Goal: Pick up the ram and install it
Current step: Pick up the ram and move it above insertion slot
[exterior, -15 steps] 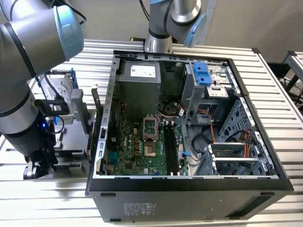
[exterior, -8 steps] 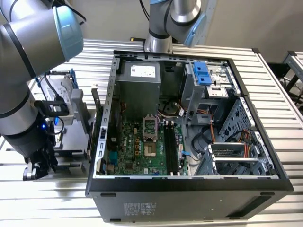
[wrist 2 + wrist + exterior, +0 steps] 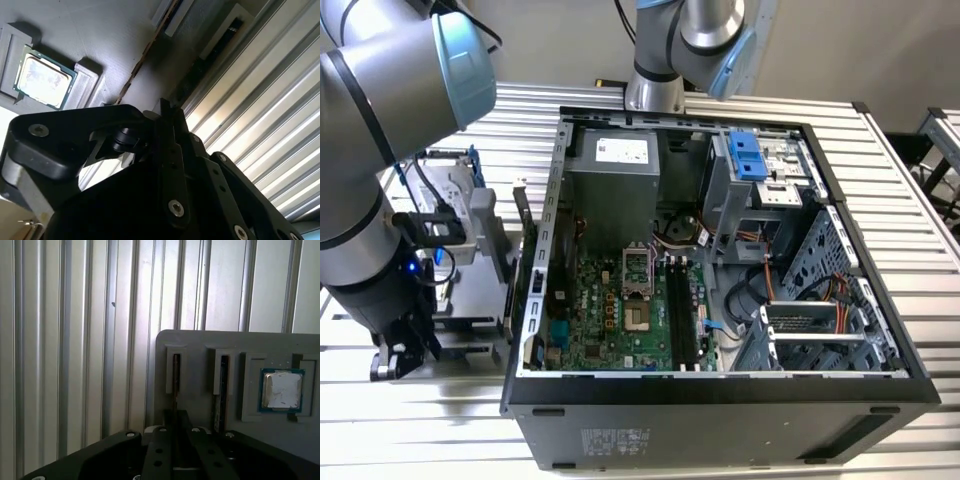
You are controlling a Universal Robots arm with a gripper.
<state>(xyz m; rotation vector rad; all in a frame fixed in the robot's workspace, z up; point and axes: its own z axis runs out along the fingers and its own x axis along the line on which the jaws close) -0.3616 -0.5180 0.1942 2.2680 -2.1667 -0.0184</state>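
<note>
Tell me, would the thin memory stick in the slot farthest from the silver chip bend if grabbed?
The ram looks like a thin board: probably stiff and light, though it might crack if twisted. Standing on edge in a narrow slot of the grey holder, it would likely topple without support.

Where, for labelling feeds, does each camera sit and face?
Exterior view: off-arm, looks down into the computer case; arm at the exterior view's left.
First wrist view: on the wrist, looks past the claw at the grey tray.
Second wrist view: on the wrist, looks past the claw, slantwise.
Both wrist views share the processor chip.
</note>
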